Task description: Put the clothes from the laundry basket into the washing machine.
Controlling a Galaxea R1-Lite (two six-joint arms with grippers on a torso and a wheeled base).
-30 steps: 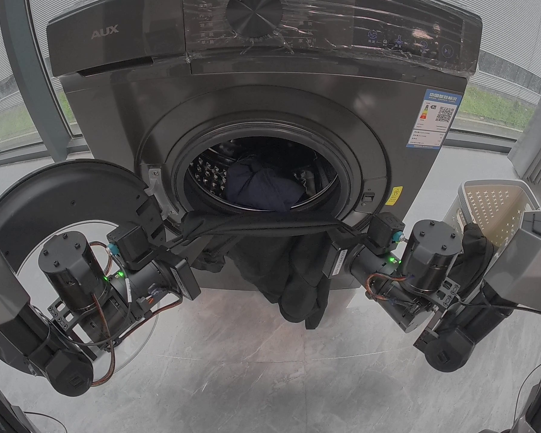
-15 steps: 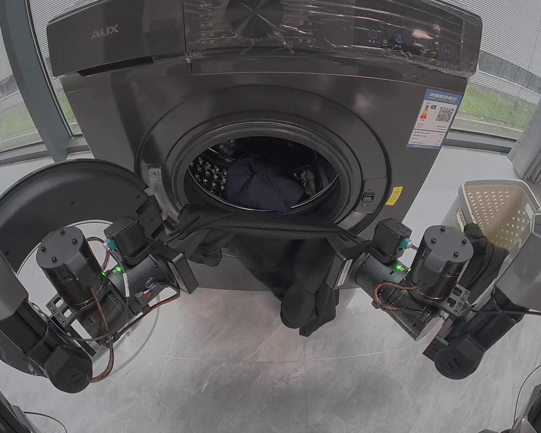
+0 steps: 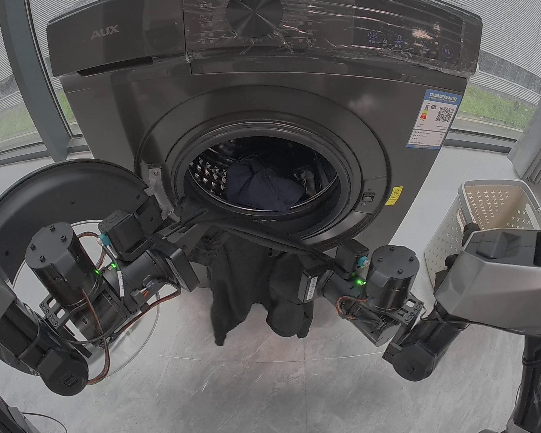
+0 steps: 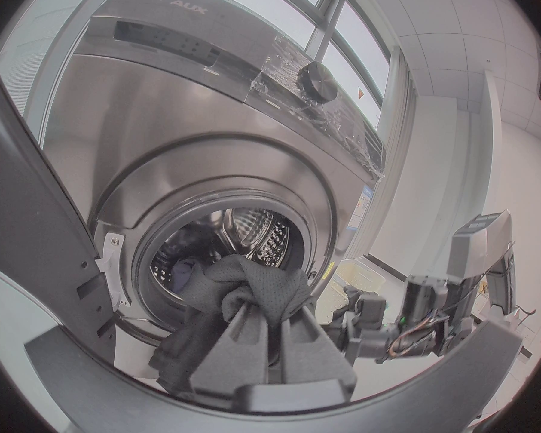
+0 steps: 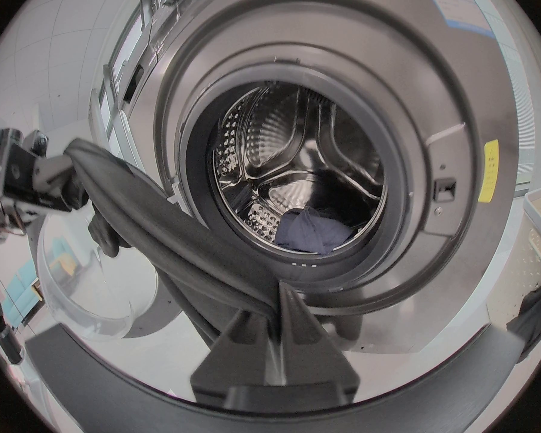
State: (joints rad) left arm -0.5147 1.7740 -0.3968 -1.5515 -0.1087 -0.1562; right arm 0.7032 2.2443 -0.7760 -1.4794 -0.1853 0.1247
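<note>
Observed dark garment (image 3: 246,272) strung between left gripper (image 4: 273,326) and right gripper (image 5: 276,314), fingers of each pinched tight on the cloth. Noted bulk hanging just below the washing machine (image 3: 270,91) opening, outside the drum. Recorded navy garment (image 3: 261,186) inside the drum, and laundry basket (image 3: 493,202) on the floor at right.

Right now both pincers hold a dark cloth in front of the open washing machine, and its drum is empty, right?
Not quite: the drum is not empty. The right wrist view shows a dark blue garment lying inside it. The rest is right: the left pincer and right pincer both hold the dark cloth before the open washing machine.
</note>
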